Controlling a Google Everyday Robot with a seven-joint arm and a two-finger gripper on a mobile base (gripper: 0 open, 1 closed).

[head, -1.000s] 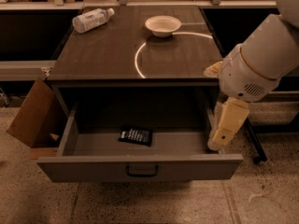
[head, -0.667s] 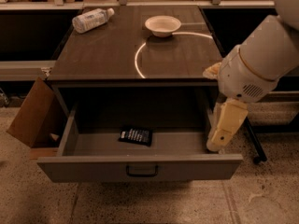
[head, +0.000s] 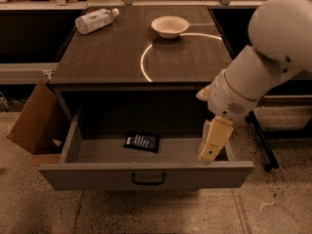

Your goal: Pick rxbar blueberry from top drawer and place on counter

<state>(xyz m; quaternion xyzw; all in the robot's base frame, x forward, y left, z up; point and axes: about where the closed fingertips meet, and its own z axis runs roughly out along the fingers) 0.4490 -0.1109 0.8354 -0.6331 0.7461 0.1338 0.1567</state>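
My tool (head: 208, 152) hangs tip-down over the right end of the open top drawer (head: 87, 175), just inside its front panel, and carries nothing. It is set wide. The rxbar blueberry (head: 141, 142) lies flat on the drawer floor, left of the tool and apart from it. I judge it light and thin, with a slick wrapper and a somewhat pliant bar. It is best taken from above, across its short width. The counter (head: 107, 57) above bears a bowl (head: 169, 26) and a water bottle (head: 96, 20).
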